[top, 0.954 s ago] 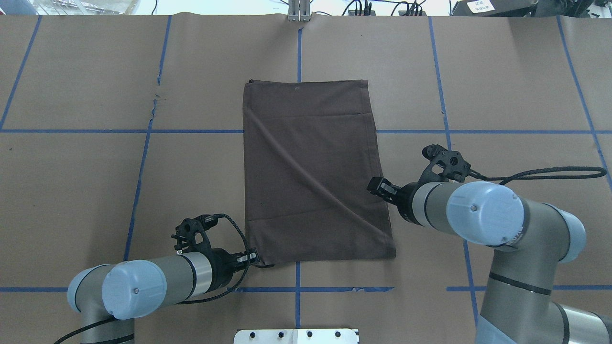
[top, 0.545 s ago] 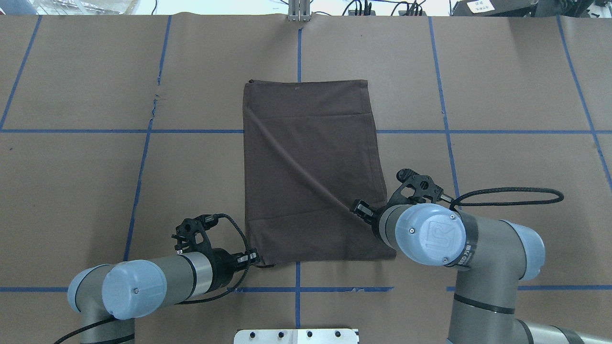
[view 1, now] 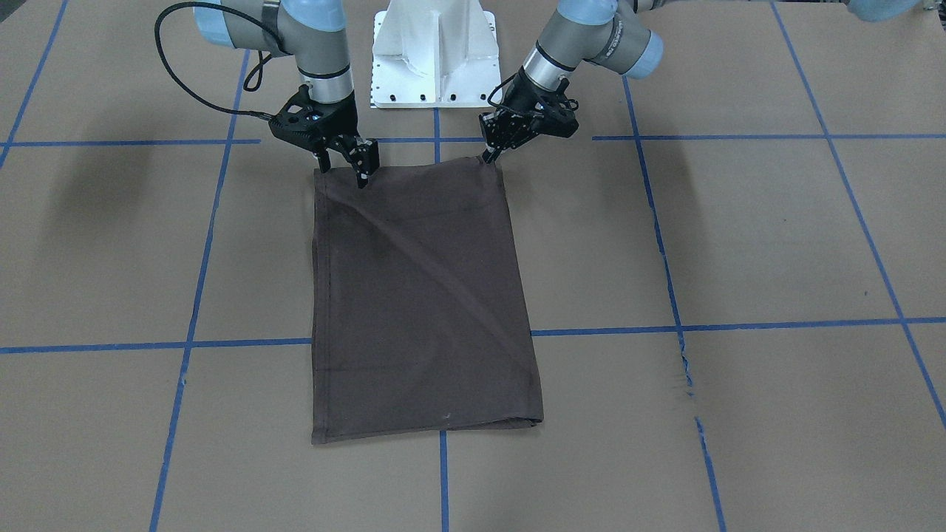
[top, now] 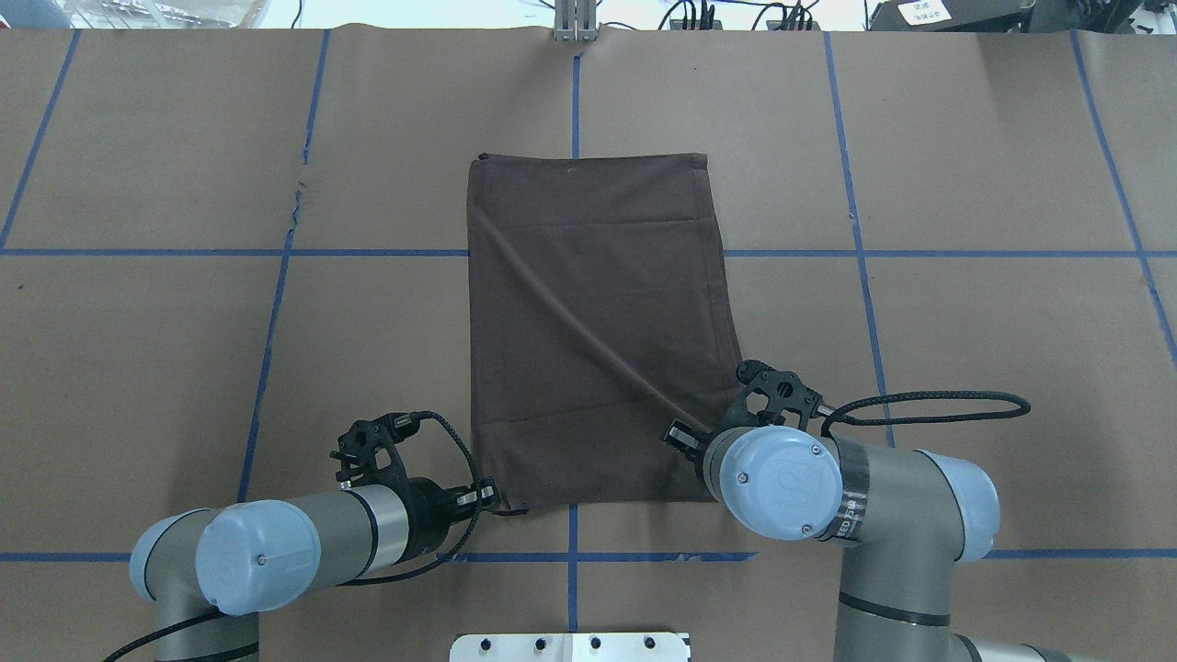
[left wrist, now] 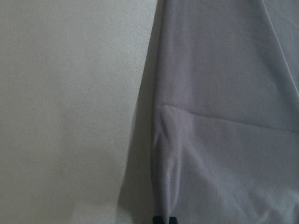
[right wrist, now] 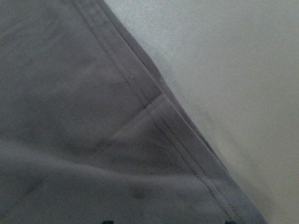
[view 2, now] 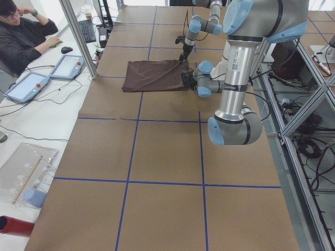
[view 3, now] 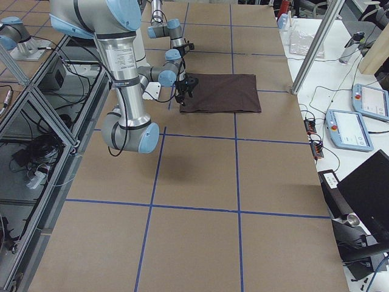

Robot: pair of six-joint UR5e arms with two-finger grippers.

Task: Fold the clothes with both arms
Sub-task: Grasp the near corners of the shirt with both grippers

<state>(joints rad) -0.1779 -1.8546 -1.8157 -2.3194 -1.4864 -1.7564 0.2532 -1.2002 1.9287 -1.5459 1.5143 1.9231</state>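
Your right fingers (view 1: 364,164) have swung over the T-shirt's (top: 598,331) robot-side corner, spread apart. Your left fingers (view 1: 489,151) stay clamped on its other robot-side corner. It lies flat on the worktop (top: 965,184), nearly ready for lifting.

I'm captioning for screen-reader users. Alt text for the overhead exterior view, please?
A dark brown T-shirt, folded into a flat rectangle, lies on a brown table gridded with blue tape. The left claw pinches its near left corner; the right claw is over its near right side.
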